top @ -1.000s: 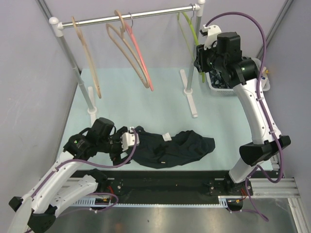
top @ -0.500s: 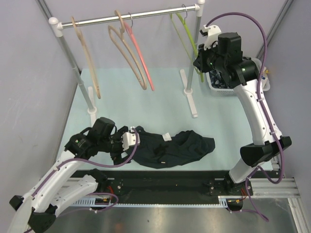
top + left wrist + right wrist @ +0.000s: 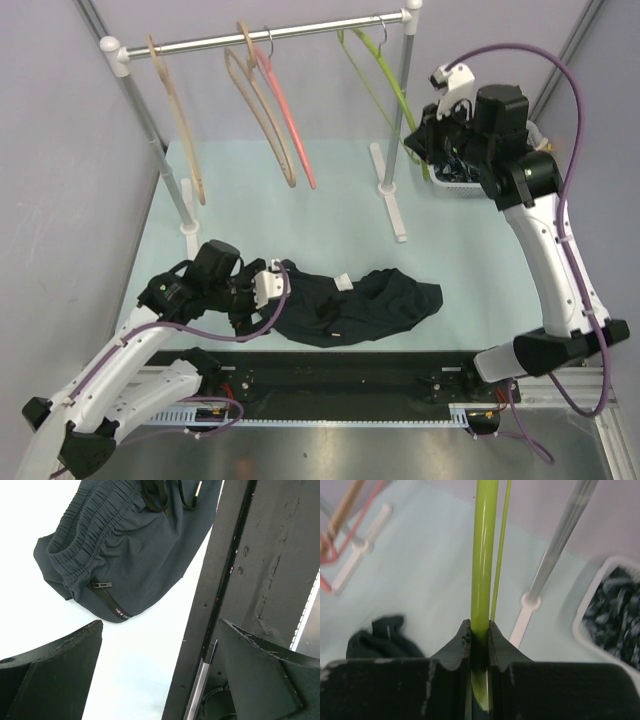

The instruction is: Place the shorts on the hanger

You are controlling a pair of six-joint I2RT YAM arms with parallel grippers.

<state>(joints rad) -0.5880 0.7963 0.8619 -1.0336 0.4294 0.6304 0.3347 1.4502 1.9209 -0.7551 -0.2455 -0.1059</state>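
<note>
1. The right end effector (image 3: 479,635) is clamped on the hanger (image 3: 484,555), which hangs from the rail (image 3: 280,33).
2. The left end effector (image 3: 159,630), fingers wide apart, hovers beside the shorts (image 3: 125,555) crumpled on the counter (image 3: 330,215).

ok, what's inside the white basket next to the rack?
Dark crumpled fabric fills the white basket, blurred in the right wrist view. What lies beneath is covered, and from above the right arm hides most of it.
</note>
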